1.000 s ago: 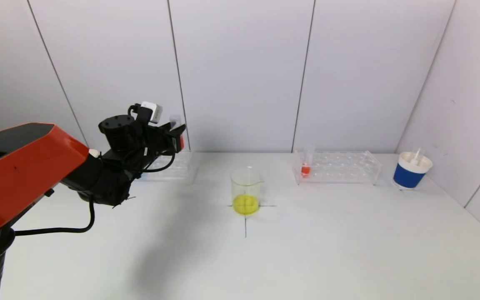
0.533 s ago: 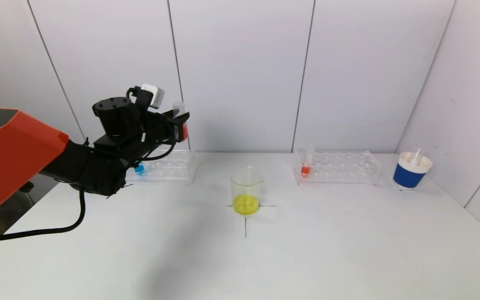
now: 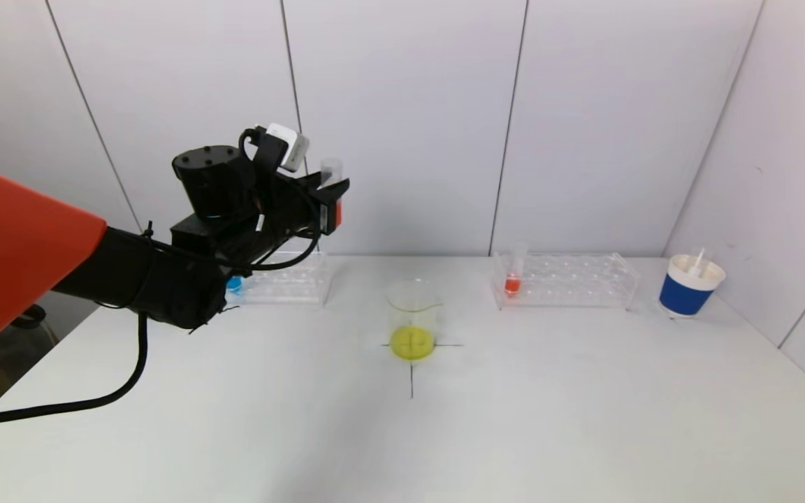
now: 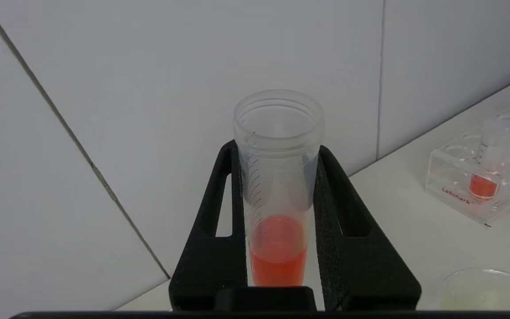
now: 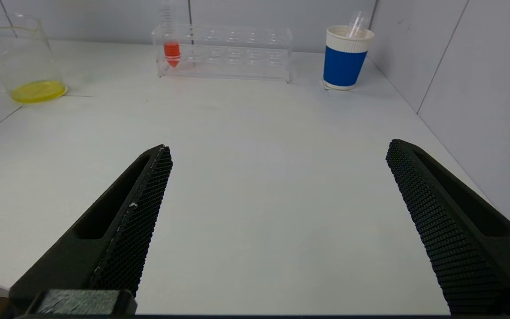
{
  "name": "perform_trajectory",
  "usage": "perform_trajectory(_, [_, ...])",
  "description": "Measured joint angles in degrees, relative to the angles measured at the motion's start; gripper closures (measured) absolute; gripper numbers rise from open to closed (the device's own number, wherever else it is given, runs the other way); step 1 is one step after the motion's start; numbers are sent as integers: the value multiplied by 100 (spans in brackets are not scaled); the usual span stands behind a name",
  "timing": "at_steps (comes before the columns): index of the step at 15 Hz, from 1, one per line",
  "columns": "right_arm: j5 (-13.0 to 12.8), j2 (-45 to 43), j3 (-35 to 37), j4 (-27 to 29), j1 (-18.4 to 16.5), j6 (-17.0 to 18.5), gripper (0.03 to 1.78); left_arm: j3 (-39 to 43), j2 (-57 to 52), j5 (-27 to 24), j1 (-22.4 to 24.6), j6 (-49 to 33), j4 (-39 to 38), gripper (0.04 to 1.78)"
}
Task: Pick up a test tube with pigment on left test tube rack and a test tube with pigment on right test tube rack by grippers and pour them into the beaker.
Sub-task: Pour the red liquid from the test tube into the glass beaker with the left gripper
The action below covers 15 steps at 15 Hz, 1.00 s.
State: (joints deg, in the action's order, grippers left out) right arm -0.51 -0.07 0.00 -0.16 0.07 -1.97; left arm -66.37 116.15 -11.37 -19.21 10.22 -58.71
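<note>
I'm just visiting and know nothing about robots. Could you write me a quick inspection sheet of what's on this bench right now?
Surface: white table with a black cross under the beaker.
Job's things: beaker holding yellow liquid; left rack with a blue tube; right rack with a red tube; a second red tube, upright, in the left tool.
Clutter: blue cup beside the right rack.
Grippers: left tool shut on that tube, raised above the left rack; right tool open, well above the table.
Cables: black cable hanging from the left arm.
Surroundings: white wall panels.
</note>
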Motion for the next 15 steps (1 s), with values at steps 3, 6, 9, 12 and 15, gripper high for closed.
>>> perform_trajectory(3, [0,0,0,0,0,-2,5,9,-35,-41,-157,317,2,137])
perform_trajectory(6, [-1,0,0,0,0,0,5,27,-15,-80,-256,706,20,137])
perform_trajectory(9, [-1,0,0,-2,0,-2,5,77,61,-218,-274,1125,39,137])
perform_trajectory(12, [-1,0,0,-2,0,-4,5,93,162,-474,-278,1571,273,137])
perform_trajectory(15, [-1,0,0,-2,0,-2,5,93,273,-714,-276,2194,315,137])
